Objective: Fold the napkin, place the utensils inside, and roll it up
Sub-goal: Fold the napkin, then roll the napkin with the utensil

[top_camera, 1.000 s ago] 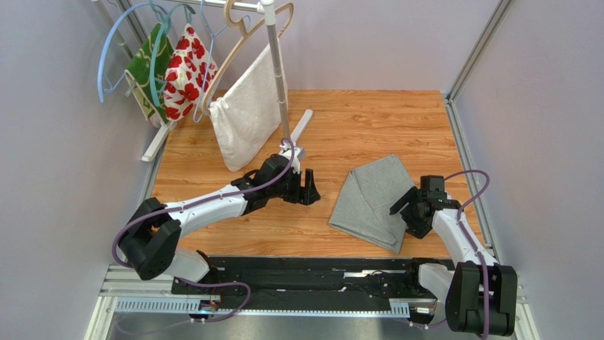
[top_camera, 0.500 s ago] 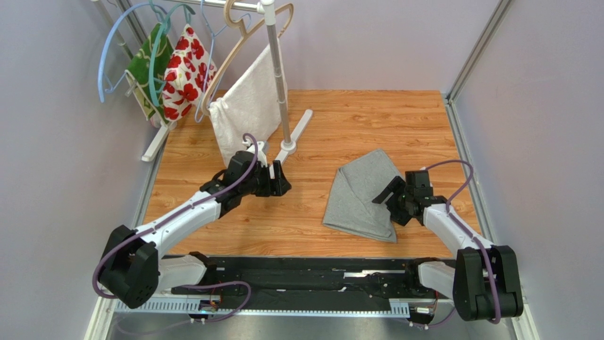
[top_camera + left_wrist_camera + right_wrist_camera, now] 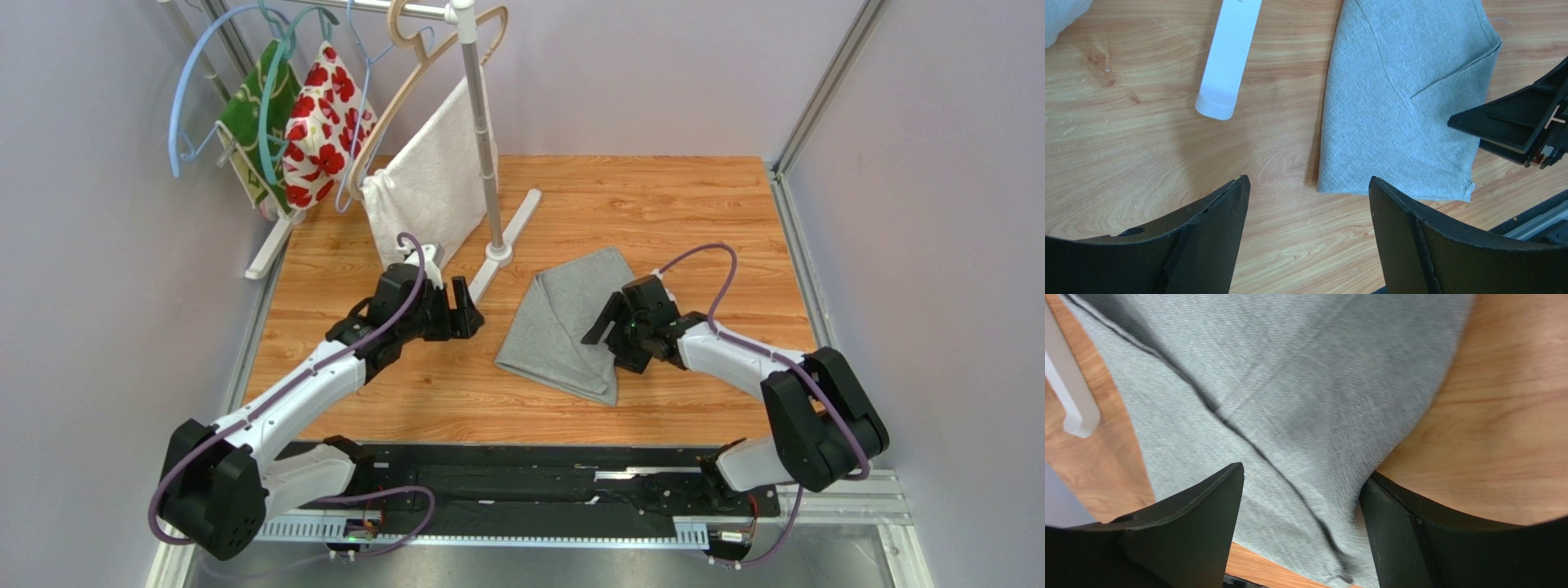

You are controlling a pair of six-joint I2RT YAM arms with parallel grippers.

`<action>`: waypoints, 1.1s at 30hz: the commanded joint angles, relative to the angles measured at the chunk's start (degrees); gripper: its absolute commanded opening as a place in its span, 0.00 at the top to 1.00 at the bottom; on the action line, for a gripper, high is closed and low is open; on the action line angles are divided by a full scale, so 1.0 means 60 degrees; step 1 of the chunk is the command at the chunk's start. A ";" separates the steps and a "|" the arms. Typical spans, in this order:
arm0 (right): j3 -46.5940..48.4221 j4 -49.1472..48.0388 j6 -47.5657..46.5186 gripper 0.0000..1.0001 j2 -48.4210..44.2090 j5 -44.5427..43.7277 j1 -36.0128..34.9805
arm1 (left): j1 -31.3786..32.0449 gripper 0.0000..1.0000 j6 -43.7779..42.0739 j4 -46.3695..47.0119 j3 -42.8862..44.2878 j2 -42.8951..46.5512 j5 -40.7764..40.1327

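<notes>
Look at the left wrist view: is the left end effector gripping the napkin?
No, the left end effector is open above the table, beside the napkin.

Grey napkin (image 3: 558, 325), folded, flat.

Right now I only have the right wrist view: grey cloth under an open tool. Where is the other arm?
Observer: The left tool hangs open over bare wood, left of the napkin, not touching it.
Operator: Anything to roll into it yet?
Observer: None of the three views shows anything of that kind on the table.
Operator: What is behind the left arm?
Observer: A white towel hanging from a rack.
</notes>
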State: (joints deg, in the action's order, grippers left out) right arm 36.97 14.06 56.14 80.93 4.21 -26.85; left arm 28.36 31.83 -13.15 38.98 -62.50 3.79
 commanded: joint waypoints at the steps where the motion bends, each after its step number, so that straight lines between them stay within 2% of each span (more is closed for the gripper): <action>1: 0.0223 0.2090 -0.0433 0.24 -0.0561 -0.1855 -0.0183 | -0.0054 0.20 -0.0164 -0.0313 0.0007 0.0090 -0.0061; 2: 0.0602 0.2863 -0.0755 0.25 -0.0901 -0.2206 -0.0197 | -0.0054 0.20 -0.0164 -0.0343 0.0021 0.0090 -0.0032; 4: 0.0970 0.3352 -0.2013 0.25 -0.2040 -0.3101 -0.0402 | -0.0054 0.20 -0.0150 -0.0314 0.0036 0.0075 -0.0017; 6: 0.1556 0.3646 -0.3633 0.26 -0.2529 -0.3162 -0.0781 | -0.0054 0.20 -0.0077 -0.0211 -0.0036 0.0017 -0.0060; 8: 0.2038 0.3546 -0.4504 0.26 -0.2779 -0.2973 -0.1192 | -0.0054 0.20 0.0055 -0.0051 -0.0110 -0.0071 -0.0105; 11: 0.2392 0.3224 -0.5969 0.26 -0.2299 -0.2518 -0.2187 | -0.0083 0.20 0.0216 0.0052 -0.0227 -0.0116 -0.0149; 13: 0.2728 0.3193 -0.6803 0.26 -0.1728 -0.2925 -0.3051 | -0.0083 0.20 0.0290 0.0038 -0.0300 -0.0086 -0.0163; 17: 0.3271 0.3121 -0.7888 0.26 -0.0234 -0.4286 -0.4602 | -0.0127 0.20 0.0407 -0.0093 -0.0388 0.0176 -0.0178; 20: 0.3243 0.2581 -0.8358 0.27 0.0398 -0.4641 -0.5190 | -0.0185 0.20 0.0480 -0.0211 -0.0505 0.0440 -0.0295; 24: 0.3023 0.1964 -0.8901 0.28 0.0721 -0.4656 -0.5559 | -0.0288 0.20 0.0495 -0.0328 -0.0696 0.0748 -0.0324; 28: 0.2862 0.1582 -0.9327 0.39 0.0984 -0.4438 -0.5735 | -0.0376 0.20 0.0422 -0.0489 -0.0740 0.0880 -0.0325; 33: 0.2671 0.1538 -0.9751 0.40 0.1190 -0.4056 -0.6100 | -0.0478 0.20 0.0363 -0.0533 -0.0740 0.0895 -0.0339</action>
State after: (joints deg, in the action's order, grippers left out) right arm 54.13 26.48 1.72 87.09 -20.91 -61.52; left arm 26.13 34.17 -15.73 34.74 -58.08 2.24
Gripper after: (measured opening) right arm 0.606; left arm 0.803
